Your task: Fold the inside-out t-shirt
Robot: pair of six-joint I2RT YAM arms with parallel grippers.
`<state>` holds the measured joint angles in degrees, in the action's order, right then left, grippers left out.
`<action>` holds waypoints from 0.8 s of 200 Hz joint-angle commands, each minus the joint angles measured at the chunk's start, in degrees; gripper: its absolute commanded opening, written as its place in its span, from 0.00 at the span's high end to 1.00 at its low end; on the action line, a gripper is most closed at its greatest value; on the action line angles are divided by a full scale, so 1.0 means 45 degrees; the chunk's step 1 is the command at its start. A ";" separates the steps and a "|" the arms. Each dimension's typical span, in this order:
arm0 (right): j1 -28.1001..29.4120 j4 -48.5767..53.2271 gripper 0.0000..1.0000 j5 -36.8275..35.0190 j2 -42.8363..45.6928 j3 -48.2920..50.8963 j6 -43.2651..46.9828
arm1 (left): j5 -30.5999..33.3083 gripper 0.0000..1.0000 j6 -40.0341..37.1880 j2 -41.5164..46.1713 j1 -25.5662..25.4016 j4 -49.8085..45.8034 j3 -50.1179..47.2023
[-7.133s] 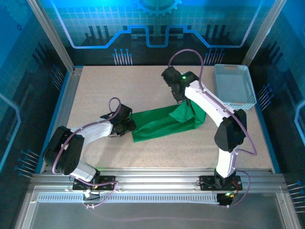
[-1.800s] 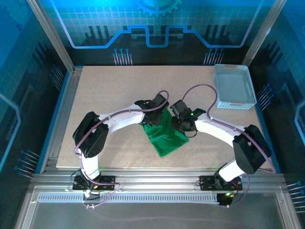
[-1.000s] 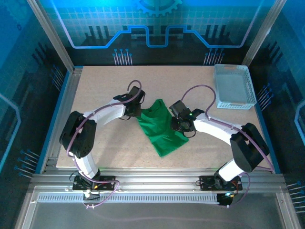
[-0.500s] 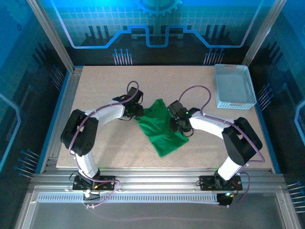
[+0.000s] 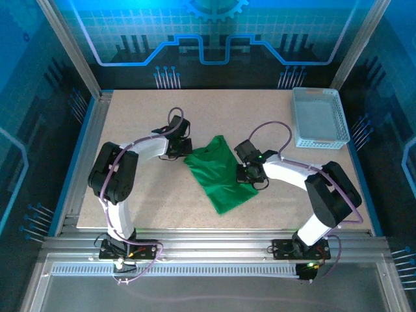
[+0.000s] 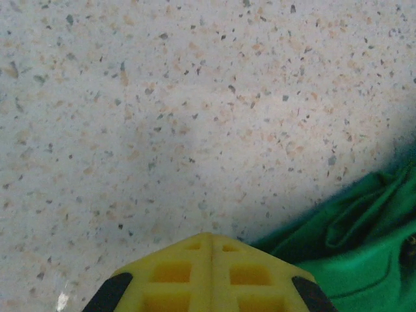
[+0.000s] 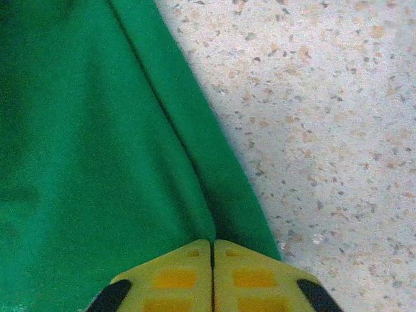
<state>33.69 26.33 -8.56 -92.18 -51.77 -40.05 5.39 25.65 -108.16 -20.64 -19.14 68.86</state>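
The inside-out t-shirt [image 5: 220,174] lies folded into a compact green bundle in the middle of the table. My left gripper [image 5: 182,149] sits just off its upper left corner, over bare table. In the left wrist view the yellow fingers [image 6: 209,239] are shut with nothing between them, and the t-shirt [image 6: 367,257] shows at the lower right. My right gripper [image 5: 251,174] is at the bundle's right edge. In the right wrist view it [image 7: 212,244] is shut, tips over the t-shirt [image 7: 84,143] where a long crease ends. A fold of cloth is pinched between the jaws.
A white mesh basket [image 5: 317,117] stands at the back right corner. Speckled tabletop [image 5: 143,195] surrounds the shirt on all sides. Metal frame rails [image 5: 214,239] run along the near edge, by the arm bases.
The left gripper has gone from open to shut. The left gripper has moved toward the back and slightly right, off the shirt's corner. The shirt lies as before.
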 commanded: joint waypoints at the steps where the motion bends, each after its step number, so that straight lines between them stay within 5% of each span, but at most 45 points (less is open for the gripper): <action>1: -0.0026 0.0485 0.96 -0.0237 0.0713 0.0234 -0.0013 | -0.0436 0.98 0.0221 -0.0296 0.0139 0.0100 0.0274; 42: -0.0056 0.0488 0.99 -0.0474 0.1605 0.0947 -0.0191 | -0.0700 1.00 0.0240 -0.0169 0.0310 0.0180 0.0271; 87: -0.0075 0.0136 1.00 -0.0175 0.1959 0.1376 -0.0394 | -0.1752 0.70 0.0325 0.1242 0.0310 0.1099 -0.0881; 160: -0.0065 0.0033 1.00 -0.0163 0.1851 0.1406 -0.0426 | -0.3979 0.49 0.0460 0.0774 0.0070 0.2392 -0.1279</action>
<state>33.67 26.65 -8.95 -84.42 -46.06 -41.10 -8.29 27.31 -102.78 -19.68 -10.28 62.39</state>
